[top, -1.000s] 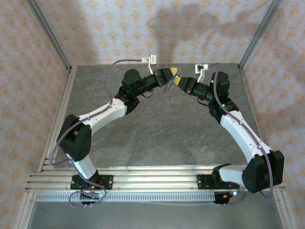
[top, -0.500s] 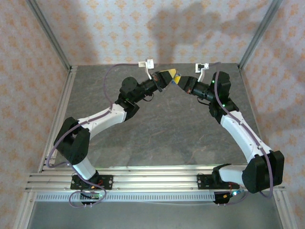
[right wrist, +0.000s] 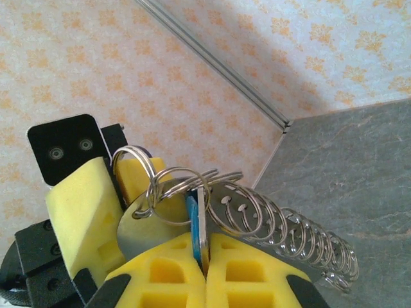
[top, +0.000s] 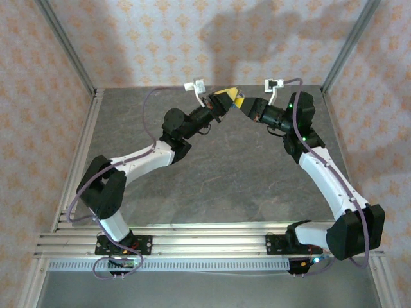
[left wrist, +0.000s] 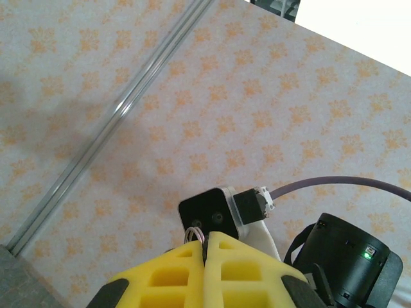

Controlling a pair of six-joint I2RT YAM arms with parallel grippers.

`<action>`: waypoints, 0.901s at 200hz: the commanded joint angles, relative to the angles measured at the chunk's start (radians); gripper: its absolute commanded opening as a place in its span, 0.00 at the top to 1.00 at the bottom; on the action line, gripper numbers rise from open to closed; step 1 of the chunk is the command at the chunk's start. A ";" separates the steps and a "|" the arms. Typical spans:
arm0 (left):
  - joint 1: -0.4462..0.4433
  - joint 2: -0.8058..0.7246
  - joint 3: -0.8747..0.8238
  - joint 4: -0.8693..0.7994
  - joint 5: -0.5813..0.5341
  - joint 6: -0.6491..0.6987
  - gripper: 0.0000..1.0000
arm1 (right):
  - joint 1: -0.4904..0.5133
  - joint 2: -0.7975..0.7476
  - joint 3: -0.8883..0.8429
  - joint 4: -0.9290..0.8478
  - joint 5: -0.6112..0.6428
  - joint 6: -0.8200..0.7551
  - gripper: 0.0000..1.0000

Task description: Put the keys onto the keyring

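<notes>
The left gripper and the right gripper meet tip to tip above the 12 o'clock edge of the grey stone-patterned table in the top view. What they hold is too small to tell there.

In the left wrist view, the left gripper's yellow fingers are pressed together. A thin loop of the silver wire keyring pokes out between them at 12 o'clock.

In the right wrist view, the right gripper's jaws clamp the small silver key with a blue head edge-on. Its upper end meets the keyring's overlapping rings, and a coil-like chain of silver rings trails off toward 4 o'clock.

The threading step appears to be in hand. The next move likely calls for the right gripper to open and let go of the key.
</notes>
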 commanded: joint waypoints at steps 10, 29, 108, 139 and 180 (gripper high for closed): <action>-0.015 0.014 0.043 0.104 -0.012 -0.003 1.00 | 0.033 -0.026 0.042 -0.026 -0.038 -0.027 1.00; -0.016 0.021 0.045 0.099 -0.014 -0.005 1.00 | 0.071 -0.027 0.064 -0.075 -0.049 -0.072 1.00; -0.015 0.025 0.040 0.082 -0.019 -0.008 1.00 | 0.086 -0.033 0.074 -0.169 -0.012 -0.153 1.00; -0.015 0.023 0.045 0.057 -0.018 -0.019 1.00 | 0.072 -0.042 0.065 -0.191 0.007 -0.160 1.00; -0.015 0.021 0.052 0.032 -0.037 -0.060 1.00 | 0.042 -0.057 0.028 -0.180 0.028 -0.143 1.00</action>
